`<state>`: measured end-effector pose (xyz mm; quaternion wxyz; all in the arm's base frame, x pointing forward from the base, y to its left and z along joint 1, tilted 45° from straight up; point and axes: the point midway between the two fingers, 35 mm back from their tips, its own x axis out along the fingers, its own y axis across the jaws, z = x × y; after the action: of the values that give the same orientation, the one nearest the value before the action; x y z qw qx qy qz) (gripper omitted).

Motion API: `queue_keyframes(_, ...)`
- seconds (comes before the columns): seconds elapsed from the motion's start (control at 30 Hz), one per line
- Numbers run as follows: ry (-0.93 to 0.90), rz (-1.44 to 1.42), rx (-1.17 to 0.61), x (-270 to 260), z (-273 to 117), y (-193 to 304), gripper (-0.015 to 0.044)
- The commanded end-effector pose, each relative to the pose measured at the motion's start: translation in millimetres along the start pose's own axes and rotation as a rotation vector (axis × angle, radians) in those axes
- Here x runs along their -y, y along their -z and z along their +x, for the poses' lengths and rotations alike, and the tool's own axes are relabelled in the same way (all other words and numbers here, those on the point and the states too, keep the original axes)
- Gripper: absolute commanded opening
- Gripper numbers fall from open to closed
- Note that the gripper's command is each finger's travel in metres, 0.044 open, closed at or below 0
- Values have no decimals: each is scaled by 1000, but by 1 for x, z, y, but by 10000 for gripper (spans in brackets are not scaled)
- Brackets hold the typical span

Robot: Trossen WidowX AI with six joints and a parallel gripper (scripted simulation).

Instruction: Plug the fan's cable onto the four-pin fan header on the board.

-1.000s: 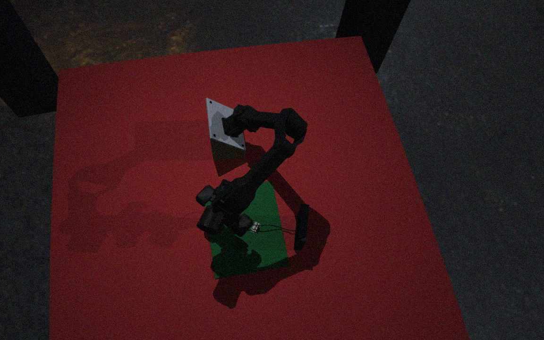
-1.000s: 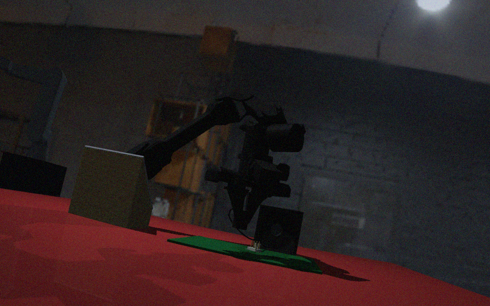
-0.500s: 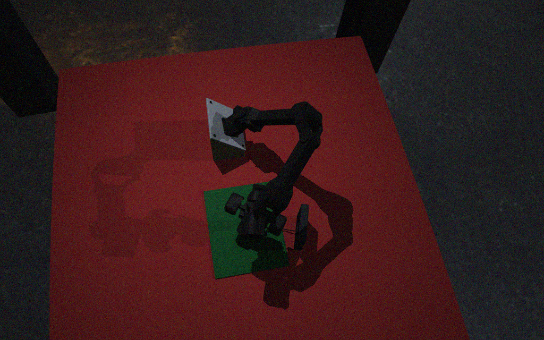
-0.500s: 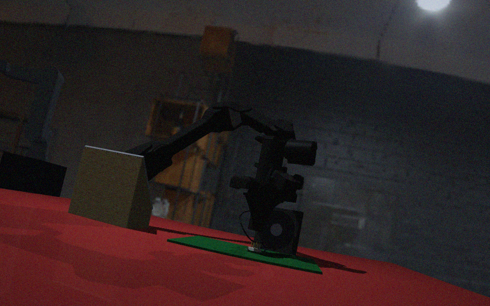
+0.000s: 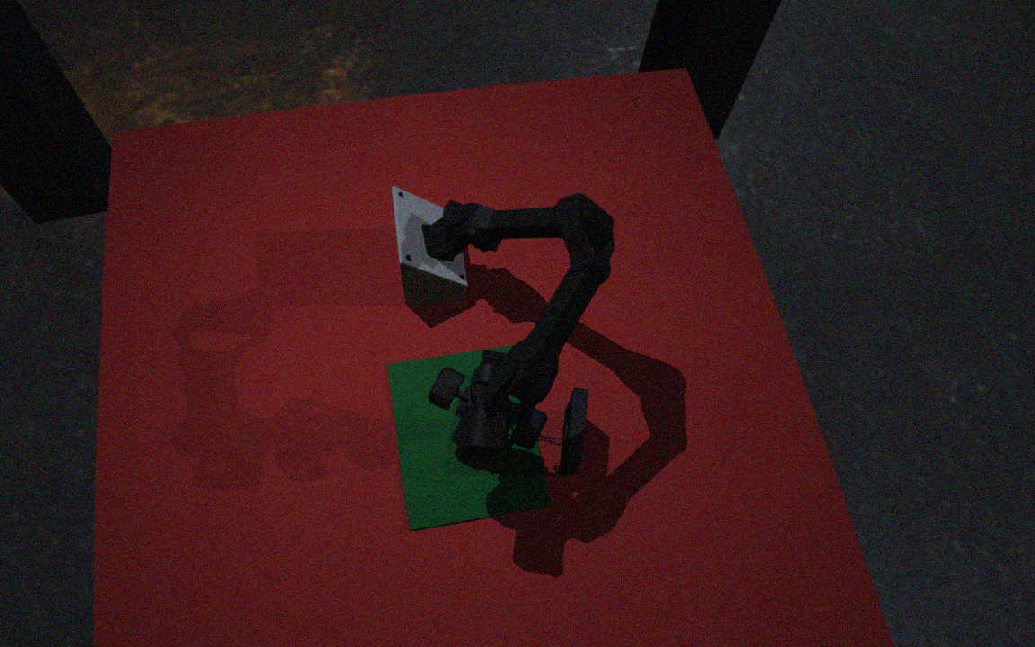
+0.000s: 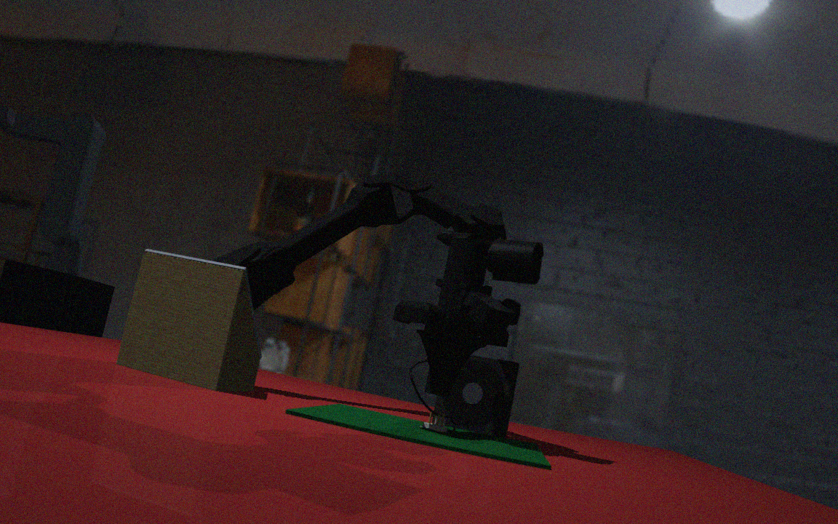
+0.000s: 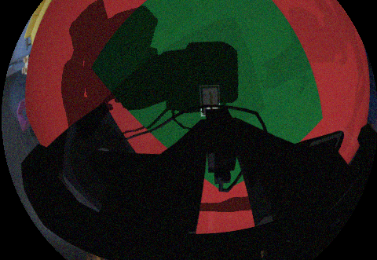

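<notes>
Its fingers clamped on what appears to be the fan cable's plug, lost in darkness, the gripper (image 5: 482,430) (image 6: 438,394) (image 7: 218,124) hangs over the board (image 5: 433,483) (image 6: 356,420) (image 7: 275,75). In the wrist view, the four-pin header (image 6: 433,426) (image 7: 207,93) shows just beyond the fingertips toward 11 o'clock, long axis running roughly 12 to 6; that alignment likely decides the push. From above, the fan (image 5: 575,434) (image 6: 481,397) (image 7: 92,134) stands at 3 o'clock.

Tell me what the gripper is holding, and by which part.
The gripper holds the fan cable's plug, at the cable's end; which faces it grips is too dark to tell.
</notes>
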<state>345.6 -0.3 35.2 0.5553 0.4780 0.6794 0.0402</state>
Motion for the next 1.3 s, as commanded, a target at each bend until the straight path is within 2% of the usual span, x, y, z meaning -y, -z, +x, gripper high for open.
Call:
queue_keyframes(0.0,-6,1,2,-3,-2,-8,0)
queue_keyframes(0.33,-6,1,3,-3,-2,-9,0)
queue_keyframes(0.5,-7,-3,2,-4,20,-8,0)
queue_keyframes(1.27,-7,7,2,-2,20,-5,0)
